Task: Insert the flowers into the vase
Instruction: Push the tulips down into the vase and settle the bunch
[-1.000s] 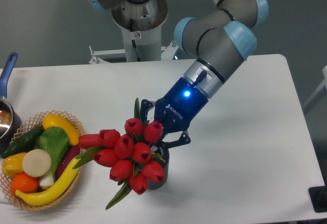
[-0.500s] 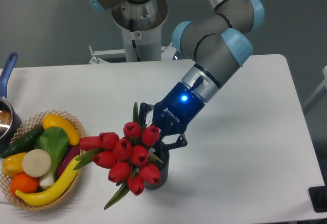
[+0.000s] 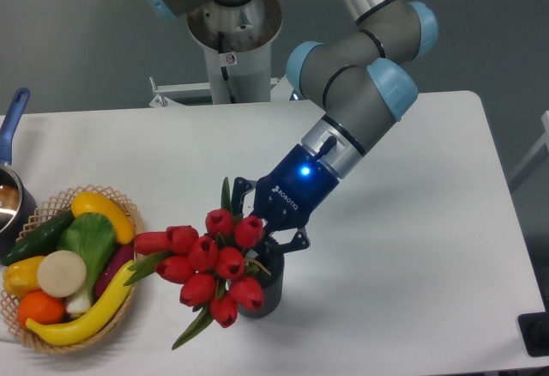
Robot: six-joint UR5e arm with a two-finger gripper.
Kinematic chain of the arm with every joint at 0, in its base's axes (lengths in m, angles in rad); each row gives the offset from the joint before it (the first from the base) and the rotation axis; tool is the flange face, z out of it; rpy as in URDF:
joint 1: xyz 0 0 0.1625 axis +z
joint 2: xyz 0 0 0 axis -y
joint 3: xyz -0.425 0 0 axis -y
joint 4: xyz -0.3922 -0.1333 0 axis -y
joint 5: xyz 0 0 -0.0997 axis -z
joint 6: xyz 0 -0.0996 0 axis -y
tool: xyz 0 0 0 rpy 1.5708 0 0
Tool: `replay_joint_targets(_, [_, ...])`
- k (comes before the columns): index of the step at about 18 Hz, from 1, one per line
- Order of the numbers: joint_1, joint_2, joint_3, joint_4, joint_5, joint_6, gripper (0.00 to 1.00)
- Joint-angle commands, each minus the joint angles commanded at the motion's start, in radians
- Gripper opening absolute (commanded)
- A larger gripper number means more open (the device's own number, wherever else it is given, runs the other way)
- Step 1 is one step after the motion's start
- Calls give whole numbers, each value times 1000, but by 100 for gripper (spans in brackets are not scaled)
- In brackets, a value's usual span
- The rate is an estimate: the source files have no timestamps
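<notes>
Only readable bit was "ROBOTIQ" in white letters on the glossy dark-blue body of the claw (image 3: 257,232), running along its side just under a lit blue light. A small red-and-white sticker sat on the grey metal arm pedestal (image 3: 232,37), way too tiny to read.

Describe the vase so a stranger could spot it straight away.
On the white table, look right of the wicker basket of fruit, under the red tulips. The vase is the small dark ribbed cylinder there, the only dark upright container near the gripper.
</notes>
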State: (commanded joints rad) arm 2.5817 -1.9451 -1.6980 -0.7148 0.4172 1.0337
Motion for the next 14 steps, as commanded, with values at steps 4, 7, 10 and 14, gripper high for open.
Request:
replay_joint_targets(4, [2,0,-31,0,0,49,18])
replay_joint_targets(7, [2,-5,-35,0,2,61,18])
replay_joint_targets(10, [0,-12,-43,0,2,78,19])
replay_joint_targets(14, [2,-20,-46,0,3,95,19])
